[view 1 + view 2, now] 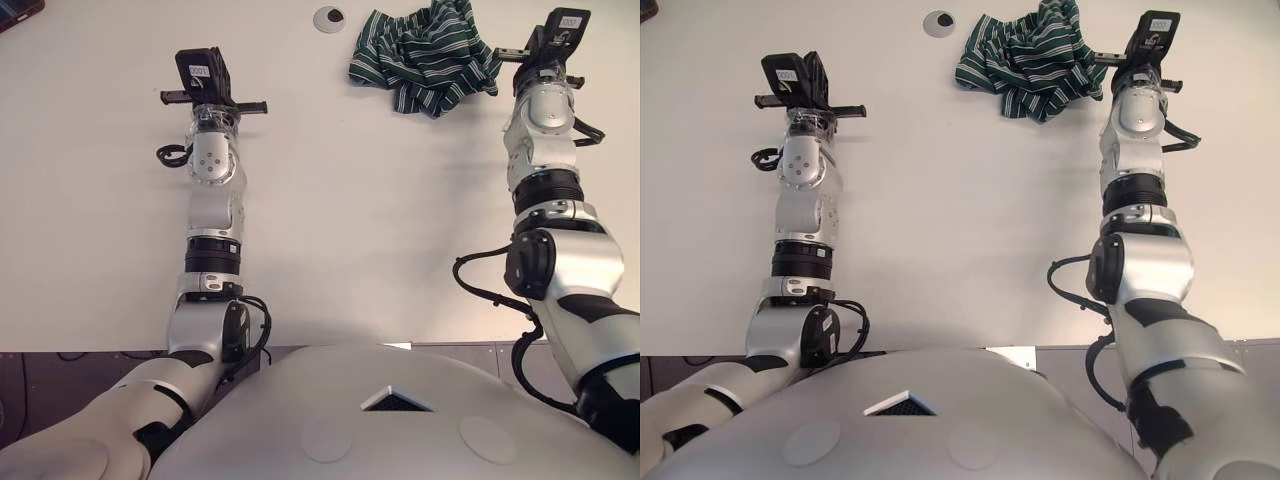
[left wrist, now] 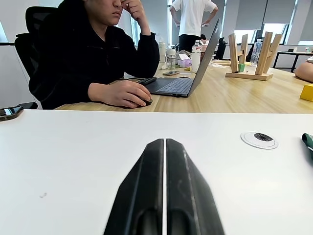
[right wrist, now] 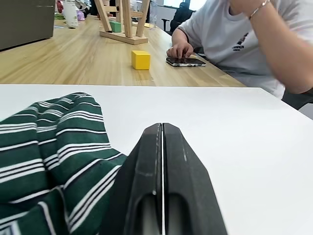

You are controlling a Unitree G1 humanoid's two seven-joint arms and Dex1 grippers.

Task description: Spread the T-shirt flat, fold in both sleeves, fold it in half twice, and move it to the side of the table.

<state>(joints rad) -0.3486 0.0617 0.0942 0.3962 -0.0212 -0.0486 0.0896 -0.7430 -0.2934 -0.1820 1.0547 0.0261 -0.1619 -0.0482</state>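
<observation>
The T-shirt point(image 1: 425, 55), dark green with thin white stripes, lies crumpled in a heap on the white table point(image 1: 330, 220) at the far right. My right gripper point(image 3: 162, 142) is shut with nothing in it, just to the right of the heap, whose striped folds point(image 3: 54, 152) bulge beside its fingers. Far to the left of the shirt, my left gripper point(image 2: 165, 156) hovers low over bare table, shut and empty. In the head views the left wrist point(image 1: 205, 85) and the right wrist point(image 1: 550, 50) both point toward the table's far edge.
A round white cable grommet point(image 1: 328, 18) sits in the table left of the shirt. A dark object point(image 1: 18, 12) lies at the far left corner. Beyond the far edge stands a wooden desk with a laptop point(image 2: 183, 81), a yellow block point(image 3: 141, 59) and seated people.
</observation>
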